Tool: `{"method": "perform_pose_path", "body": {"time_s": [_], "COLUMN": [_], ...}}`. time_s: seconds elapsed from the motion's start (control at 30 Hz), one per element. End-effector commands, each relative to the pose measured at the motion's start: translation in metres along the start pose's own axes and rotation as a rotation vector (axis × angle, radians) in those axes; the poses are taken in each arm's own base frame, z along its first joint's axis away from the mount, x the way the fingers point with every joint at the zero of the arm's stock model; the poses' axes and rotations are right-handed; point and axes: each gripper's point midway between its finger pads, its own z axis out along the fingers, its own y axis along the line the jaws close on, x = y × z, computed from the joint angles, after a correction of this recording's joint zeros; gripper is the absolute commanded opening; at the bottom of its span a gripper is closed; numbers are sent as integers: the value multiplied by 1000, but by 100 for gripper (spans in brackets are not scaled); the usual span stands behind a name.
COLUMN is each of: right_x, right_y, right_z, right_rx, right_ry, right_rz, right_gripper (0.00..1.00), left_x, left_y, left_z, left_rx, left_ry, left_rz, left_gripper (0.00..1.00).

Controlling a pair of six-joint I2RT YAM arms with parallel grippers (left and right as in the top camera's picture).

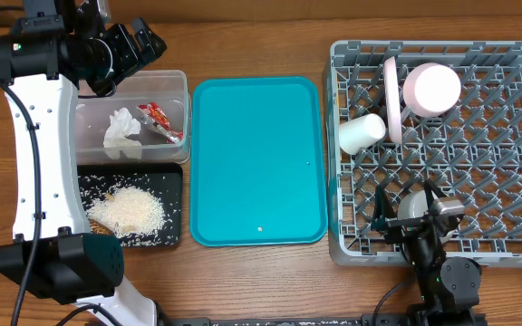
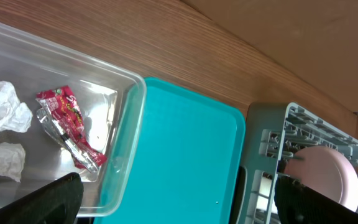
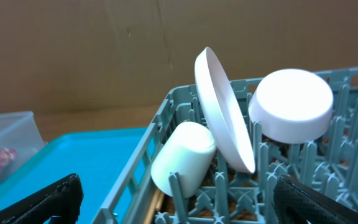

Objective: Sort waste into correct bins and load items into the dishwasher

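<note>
My left gripper (image 1: pixel 143 45) and right gripper (image 1: pixel 410 206) are both wide open and empty, and the pale pink round plate (image 1: pixel 392 100) stands on edge in the grey plastic peg rack (image 1: pixel 424 47); I think it is hard, slippery and breakable, best pinched by its rim.
</note>
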Motion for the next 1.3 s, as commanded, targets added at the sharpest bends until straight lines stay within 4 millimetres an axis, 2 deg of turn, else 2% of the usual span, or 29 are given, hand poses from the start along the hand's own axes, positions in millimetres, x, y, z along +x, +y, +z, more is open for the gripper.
{"method": "perform_pose_path", "body": {"time_s": [0.0, 0.1, 1.27], "right_x": [1, 1, 1], "right_y": [-2, -1, -1], "right_z": [0, 0, 0], "right_rx": [9, 6, 6], "right_ry": [-8, -8, -7], "right_rz": [-127, -168, -167], "right_gripper": [100, 100, 100], "left_x": [-3, -3, -3], "left_y": [-4, -4, -4], "left_z": [-6, -6, -6], "left_rx": [2, 2, 2], "left_ry": [-18, -18, -18], "left_rz": [39, 39, 39], "left_gripper": [100, 100, 100]}}
